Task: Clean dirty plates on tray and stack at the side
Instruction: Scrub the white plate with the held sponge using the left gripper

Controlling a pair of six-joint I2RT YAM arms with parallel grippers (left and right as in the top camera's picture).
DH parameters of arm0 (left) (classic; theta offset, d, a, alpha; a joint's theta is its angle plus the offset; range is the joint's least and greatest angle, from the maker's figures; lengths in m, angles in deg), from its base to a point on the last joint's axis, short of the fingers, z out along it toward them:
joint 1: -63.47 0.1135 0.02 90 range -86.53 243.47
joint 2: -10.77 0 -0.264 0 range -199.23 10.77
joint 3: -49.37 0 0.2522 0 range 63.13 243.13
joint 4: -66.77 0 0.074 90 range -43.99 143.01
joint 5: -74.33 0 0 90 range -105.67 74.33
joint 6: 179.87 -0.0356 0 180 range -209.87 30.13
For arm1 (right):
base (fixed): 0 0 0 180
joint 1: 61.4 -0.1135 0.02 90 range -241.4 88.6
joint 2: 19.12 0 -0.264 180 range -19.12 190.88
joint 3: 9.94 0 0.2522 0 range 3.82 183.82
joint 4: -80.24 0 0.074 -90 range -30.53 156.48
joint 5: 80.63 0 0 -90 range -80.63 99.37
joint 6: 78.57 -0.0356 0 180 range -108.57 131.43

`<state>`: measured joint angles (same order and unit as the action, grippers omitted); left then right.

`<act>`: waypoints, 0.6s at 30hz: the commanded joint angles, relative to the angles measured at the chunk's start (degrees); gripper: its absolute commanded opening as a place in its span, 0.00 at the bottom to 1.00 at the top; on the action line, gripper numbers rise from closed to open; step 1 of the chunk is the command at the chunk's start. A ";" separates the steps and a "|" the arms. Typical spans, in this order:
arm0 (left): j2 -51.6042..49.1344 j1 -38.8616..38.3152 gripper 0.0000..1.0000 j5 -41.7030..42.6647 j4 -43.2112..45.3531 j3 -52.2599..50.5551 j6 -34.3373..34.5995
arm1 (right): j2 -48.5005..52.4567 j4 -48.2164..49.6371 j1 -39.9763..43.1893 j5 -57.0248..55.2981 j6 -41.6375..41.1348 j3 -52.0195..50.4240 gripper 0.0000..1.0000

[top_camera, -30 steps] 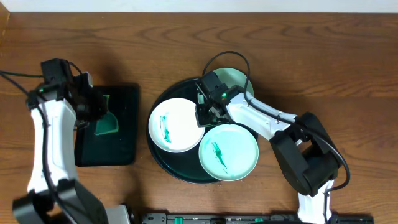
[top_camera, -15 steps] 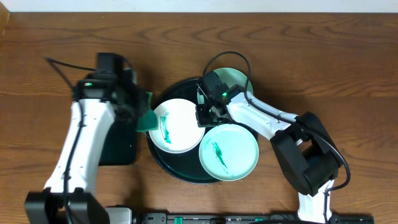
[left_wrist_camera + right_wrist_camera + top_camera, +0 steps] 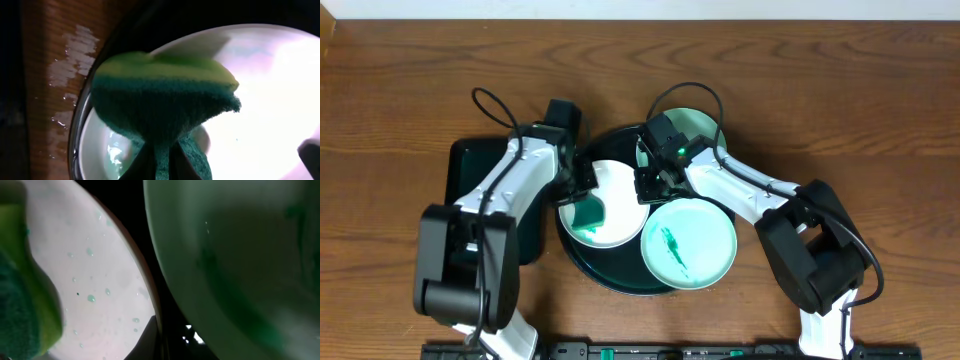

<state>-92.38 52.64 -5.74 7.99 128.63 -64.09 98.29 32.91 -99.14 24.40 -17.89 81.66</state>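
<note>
left fingers [image 3: 582,188] pinched shut on sponge [image 3: 165,102] | sponge on white plate [image 3: 618,200] left half, plate centre to its right | right fingers [image 3: 652,184] at right rim, grip unclear

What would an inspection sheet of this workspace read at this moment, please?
Surface: brown wooden table.
Job's things: round black tray holds three plates. The white plate has the green sponge on it, the front turquoise plate has a green smear, and the rear turquoise plate is partly hidden by the right arm.
Clutter: rectangular black tray, left of the round one.
Grippers: left gripper pinches the sponge; right gripper is at the white plate's rim, grip unclear.
Cables: black cable loops above the tray.
Surroundings: pale wall strip along the top.
</note>
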 commanded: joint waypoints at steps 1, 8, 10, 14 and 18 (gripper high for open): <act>-2.12 -1.18 0.07 -1.20 -1.66 -0.59 2.38 | 0.61 -0.07 0.24 1.51 0.63 1.27 0.01; -2.29 -5.01 0.07 14.45 -0.68 -0.76 -14.03 | 0.63 -0.09 0.31 1.53 0.63 1.27 0.01; -2.27 -4.98 0.07 20.13 -0.72 -0.76 -18.62 | 0.63 -0.07 0.31 1.53 0.63 1.27 0.01; -2.16 -4.66 0.07 23.82 -1.14 -0.76 -23.69 | 0.63 -0.04 0.31 1.55 0.63 1.27 0.01; -2.05 -4.13 0.07 12.76 -1.70 -0.76 -18.08 | 0.63 -0.09 0.31 1.55 0.63 1.27 0.01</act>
<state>-93.95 48.25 11.44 6.83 128.56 -83.19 98.59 32.67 -99.14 24.83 -17.85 81.66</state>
